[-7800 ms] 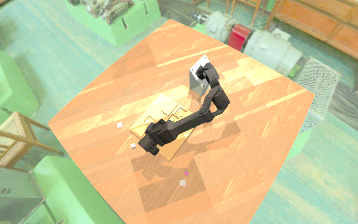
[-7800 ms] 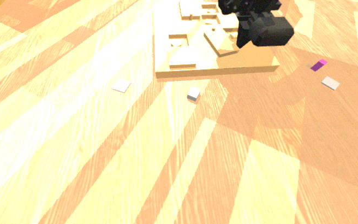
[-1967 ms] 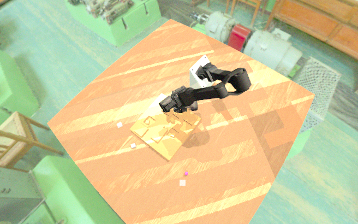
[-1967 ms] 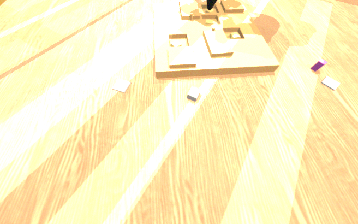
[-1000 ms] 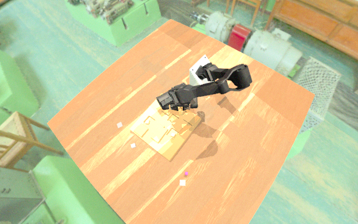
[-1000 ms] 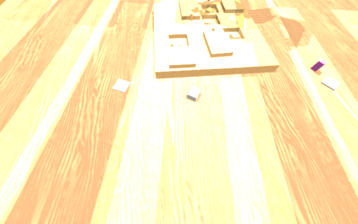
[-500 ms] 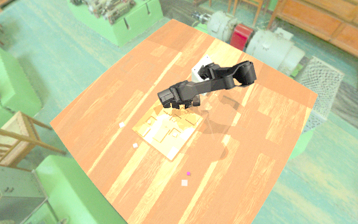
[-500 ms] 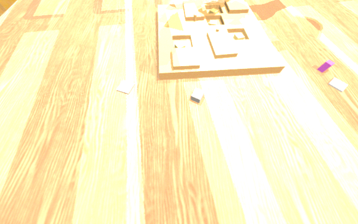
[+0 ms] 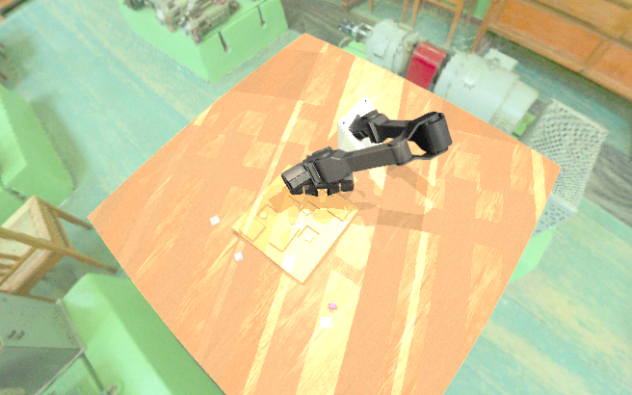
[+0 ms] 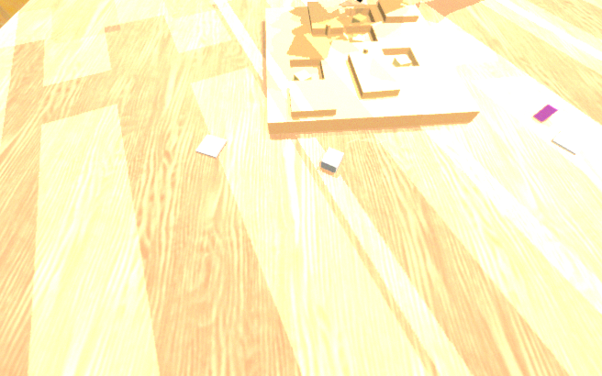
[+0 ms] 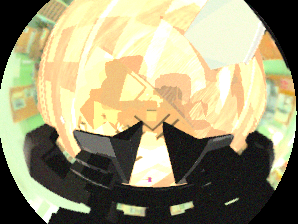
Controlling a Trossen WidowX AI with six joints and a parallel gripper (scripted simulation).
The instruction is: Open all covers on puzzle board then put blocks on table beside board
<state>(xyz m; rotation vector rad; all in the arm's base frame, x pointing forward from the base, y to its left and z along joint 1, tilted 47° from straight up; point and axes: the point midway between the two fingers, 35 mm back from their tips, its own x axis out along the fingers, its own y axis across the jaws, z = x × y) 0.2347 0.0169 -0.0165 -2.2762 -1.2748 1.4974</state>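
The puzzle board [image 9: 321,254] [image 10: 439,88] lies flat. A front-left cover [image 10: 312,97] and a middle cover [image 10: 373,77] sit beside uncovered wells, the left well [image 10: 314,68] and the right well [image 10: 401,57]. Both show a pale patch inside; I cannot tell whether it is a block. Farther back are a cover [image 10: 397,13] and more recesses, partly in shadow. On the table lie a flat white piece [image 9: 214,220] [image 10: 211,145], a white block [image 9: 238,255] [image 10: 332,160], a purple block [image 9: 332,305] [image 10: 545,113] and another white piece [image 9: 326,322]. My gripper [image 11: 153,123] is partly open and empty above the board's back part.
The white arm base [image 9: 350,135] stands behind the board, and the black arm [image 9: 375,156] reaches from it over the board's back edge. The raised covers and well rims stand up from the board. Shadows fall over its back part.
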